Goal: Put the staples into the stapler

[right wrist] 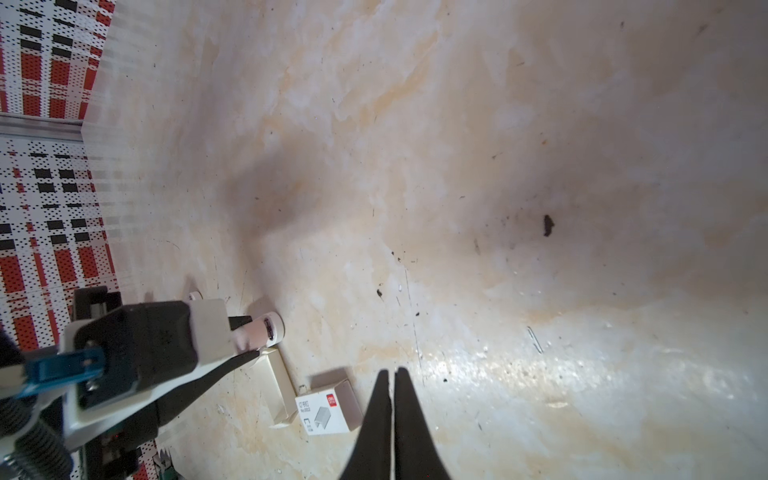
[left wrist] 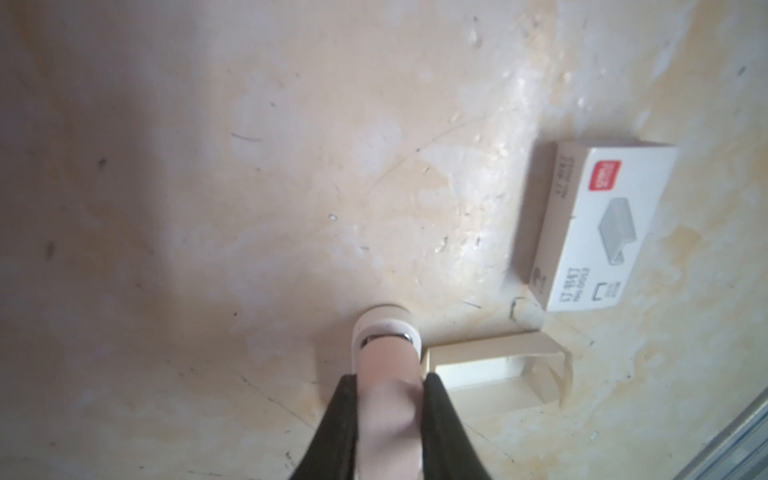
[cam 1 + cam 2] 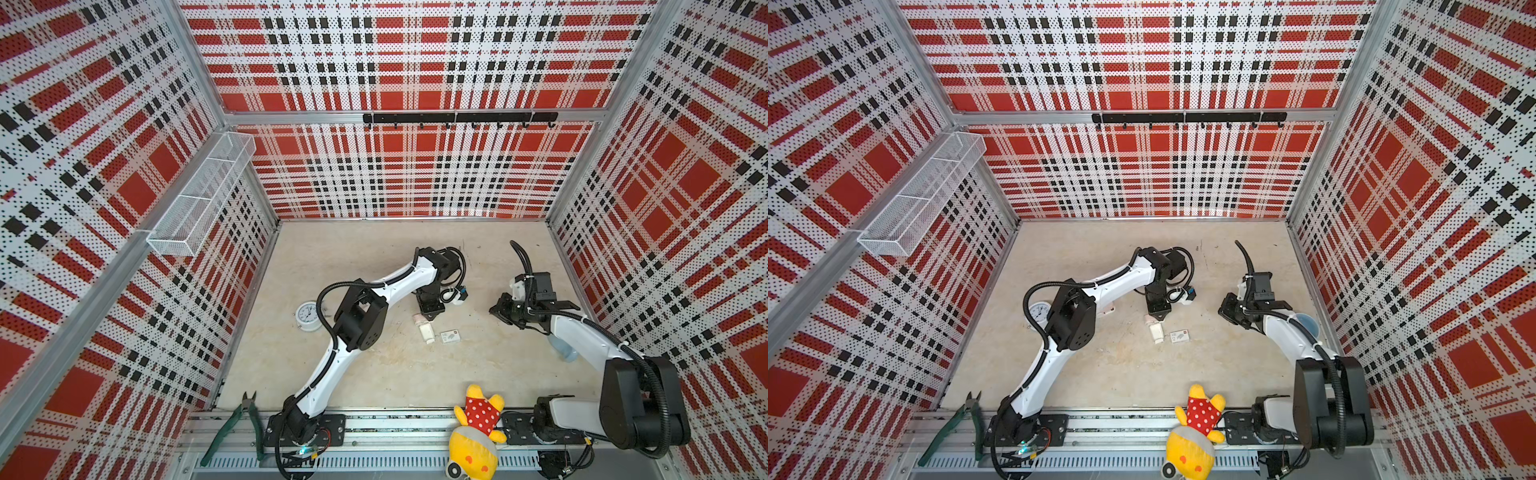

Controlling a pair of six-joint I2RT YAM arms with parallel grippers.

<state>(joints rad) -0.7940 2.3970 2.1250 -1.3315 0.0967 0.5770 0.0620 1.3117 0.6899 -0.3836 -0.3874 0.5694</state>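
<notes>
My left gripper (image 2: 390, 376) is shut on a pink stapler (image 2: 386, 361), which stands with its white end (image 2: 384, 322) on the table; in both top views it is at mid-table (image 3: 417, 319) (image 3: 1149, 320). Beside it lie an empty cream card sleeve (image 2: 498, 365) and the closed white staple box (image 2: 598, 224) (image 3: 451, 336). The staples themselves are hidden. My right gripper (image 1: 392, 370) (image 3: 494, 311) hangs shut and empty to the right of the box, apart from it. A thin grey sliver (image 1: 535, 340) lies on the table; I cannot tell what it is.
A white alarm clock (image 3: 307, 316) sits left of the left arm. Green pliers (image 3: 245, 419) and a yellow plush toy (image 3: 478, 432) lie at the front rail. A pale blue cup (image 3: 563, 351) stands under the right arm. A mesh basket (image 3: 199, 199) hangs on the left wall.
</notes>
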